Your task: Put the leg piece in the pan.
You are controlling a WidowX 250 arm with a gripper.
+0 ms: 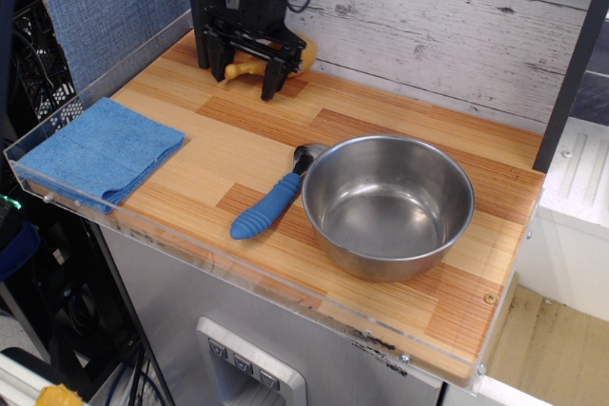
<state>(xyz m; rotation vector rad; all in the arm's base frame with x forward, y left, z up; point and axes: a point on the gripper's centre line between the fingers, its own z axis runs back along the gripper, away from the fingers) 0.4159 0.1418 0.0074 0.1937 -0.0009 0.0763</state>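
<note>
The golden-yellow leg piece lies on the wooden table at the back left, against the wall, its thin bone end pointing left. My black gripper has come down over it, one finger to its left and the other to its right. The jaws stand apart and open, not closed on the leg piece. The gripper body hides much of the leg piece's bulbous end. The shiny steel pan stands empty at the front right of the table, well away from the gripper.
A blue-handled metal spoon lies against the pan's left side. A folded blue cloth lies at the front left. A clear plastic rim runs along the table's front edge, and a white plank wall stands close behind.
</note>
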